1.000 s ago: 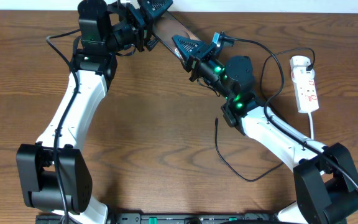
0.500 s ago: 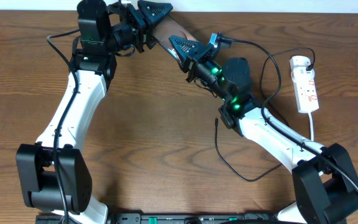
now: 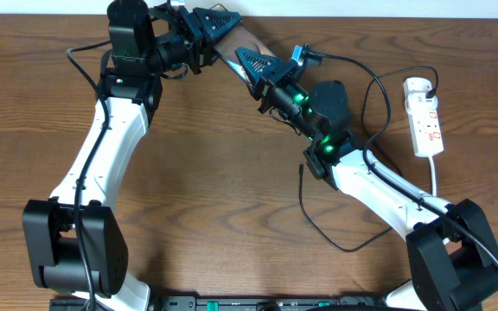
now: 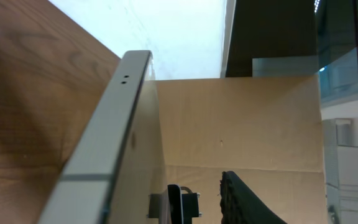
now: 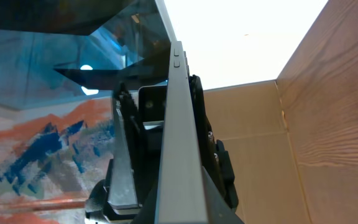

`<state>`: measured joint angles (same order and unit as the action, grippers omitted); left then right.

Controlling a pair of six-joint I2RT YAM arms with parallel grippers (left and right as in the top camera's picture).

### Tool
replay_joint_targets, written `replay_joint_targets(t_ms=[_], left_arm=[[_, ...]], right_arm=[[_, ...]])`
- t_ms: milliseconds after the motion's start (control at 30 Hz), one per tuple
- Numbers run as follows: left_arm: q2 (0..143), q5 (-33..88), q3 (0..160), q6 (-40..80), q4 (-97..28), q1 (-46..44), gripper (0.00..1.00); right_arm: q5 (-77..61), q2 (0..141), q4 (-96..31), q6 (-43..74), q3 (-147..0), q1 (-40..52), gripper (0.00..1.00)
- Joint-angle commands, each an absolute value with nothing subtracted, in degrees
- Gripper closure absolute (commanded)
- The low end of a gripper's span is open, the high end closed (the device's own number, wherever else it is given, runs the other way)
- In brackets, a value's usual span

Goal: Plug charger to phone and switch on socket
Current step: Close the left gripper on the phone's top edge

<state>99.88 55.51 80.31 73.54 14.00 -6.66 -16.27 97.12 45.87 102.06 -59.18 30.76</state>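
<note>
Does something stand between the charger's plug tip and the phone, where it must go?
No loose thing lies on the table between the plug tip and the phone. But the right arm hangs over that path, and the right claw grips the phone.

Brown wood-grain desk, white socket with red marks, black charger, bronze phone, silver-grey edge, white-and-black arms, green lights.

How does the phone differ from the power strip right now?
The phone is dark, the strip white. The phone is gripped by the right claw; the strip lies flat on the table, no claw on it. Both are flat oblongs.
</note>
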Motion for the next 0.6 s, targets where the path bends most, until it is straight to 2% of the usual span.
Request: replay_joint_targets(t_ms=[0,133,367,567], left_arm=[[99.22,57.65,80.73,72.16,14.74,-6.85,0.69],[99.24,57.89,80.73,71.81,14.72,-6.85,0.70],[99.22,58.48,80.73,69.89,14.72,-6.90,0.87],[99.22,58.59,80.73,69.01,14.72,-7.11,0.90]], right_arm=[[-16.97,96.66,46.96,102.89,-60.27,31.62,0.98],[-16.97,96.66,46.94,102.85,-60.27,31.62,0.98],[-16.58,96.66,46.94,102.87,-60.27,31.59,0.99],[-16.14,96.66,46.94,102.85,-60.27,31.59,0.98]])
